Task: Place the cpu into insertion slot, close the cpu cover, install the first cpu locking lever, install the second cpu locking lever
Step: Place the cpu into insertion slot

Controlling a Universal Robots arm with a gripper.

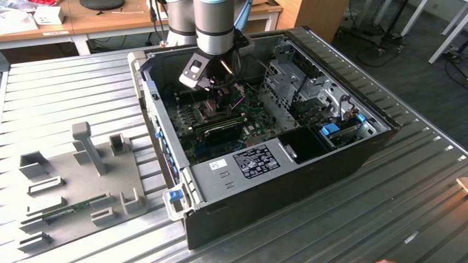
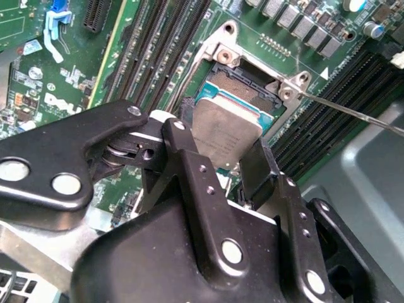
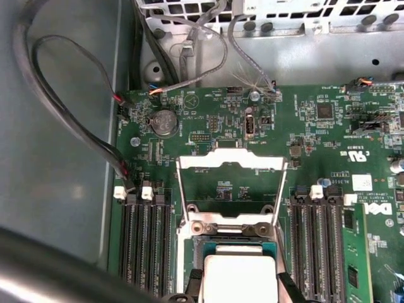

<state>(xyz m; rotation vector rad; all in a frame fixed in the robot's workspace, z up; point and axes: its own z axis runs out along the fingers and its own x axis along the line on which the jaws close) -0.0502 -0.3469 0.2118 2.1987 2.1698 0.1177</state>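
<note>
My gripper (image 2: pixel 218 148) is shut on the cpu (image 2: pixel 222 134), a small silvery-tan square held by two opposite edges between the black fingers (image 2: pixel 189 158). The cpu hangs just above the insertion slot (image 2: pixel 243 81), a dark square socket with a metal rim on the green board. In the first wrist view the cpu (image 3: pixel 240 273) covers most of the insertion slot (image 3: pixel 207 242), and the cpu cover (image 3: pixel 230 161) stands swung up and open behind it. In the exterior view the gripper (image 1: pixel 216 102) reaches down into the open computer case over the board.
Long black memory slots (image 3: pixel 144 240) flank the socket on both sides. A thin metal rod (image 2: pixel 353 115) sticks out from the socket's corner. Loose cables (image 3: pixel 76 120) run along the case wall. A grey fixture plate (image 1: pixel 80 181) lies on the table at the exterior view's left.
</note>
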